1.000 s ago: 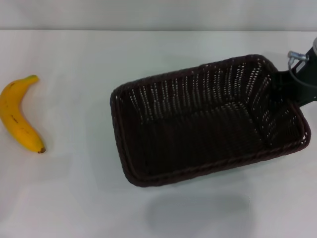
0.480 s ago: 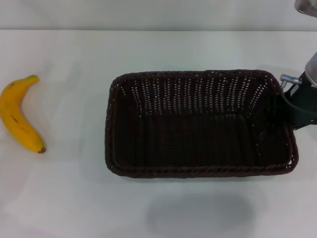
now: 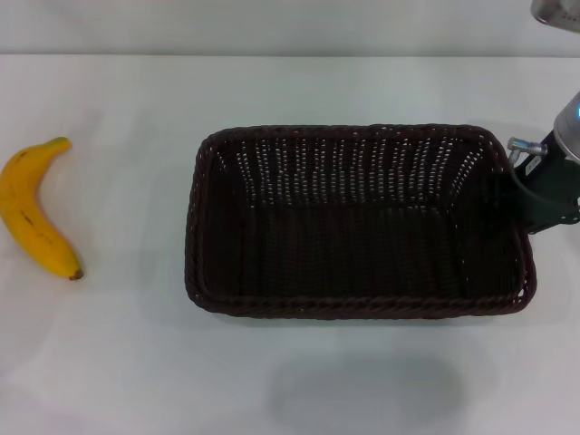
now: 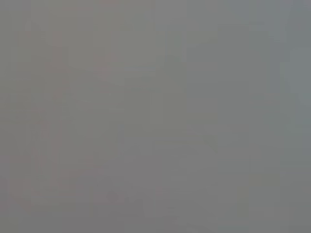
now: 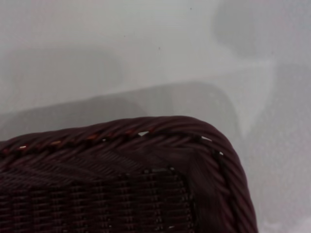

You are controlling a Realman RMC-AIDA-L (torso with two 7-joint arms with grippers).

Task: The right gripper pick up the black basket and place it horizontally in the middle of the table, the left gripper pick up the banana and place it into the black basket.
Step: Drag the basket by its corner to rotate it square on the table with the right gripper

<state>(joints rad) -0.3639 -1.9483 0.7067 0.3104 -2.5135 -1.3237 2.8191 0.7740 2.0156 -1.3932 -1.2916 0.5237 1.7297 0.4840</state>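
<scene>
Table, near edge: I see bare white table (image 3: 109, 362) along my near side, with a soft grey shadow on it just in front of the basket.
Black basket: I have the black basket (image 3: 358, 222) sitting level on the table, long sides running left to right, in the middle and a little toward my right. It holds nothing.
Basket corner: on my right wrist view I see one rounded corner of the braided rim (image 5: 194, 136) close up, with white table beyond it.
Banana: I see the banana (image 3: 32, 210) lying flat on the table at my far left, well apart from the basket, dark tip toward me and stem end away.
Right gripper: I have the right gripper (image 3: 542, 186) at the basket's right short end, against the rim. I cannot tell whether it is clamped or apart.
Left gripper: I cannot see it; its wrist view gives me only plain grey.
</scene>
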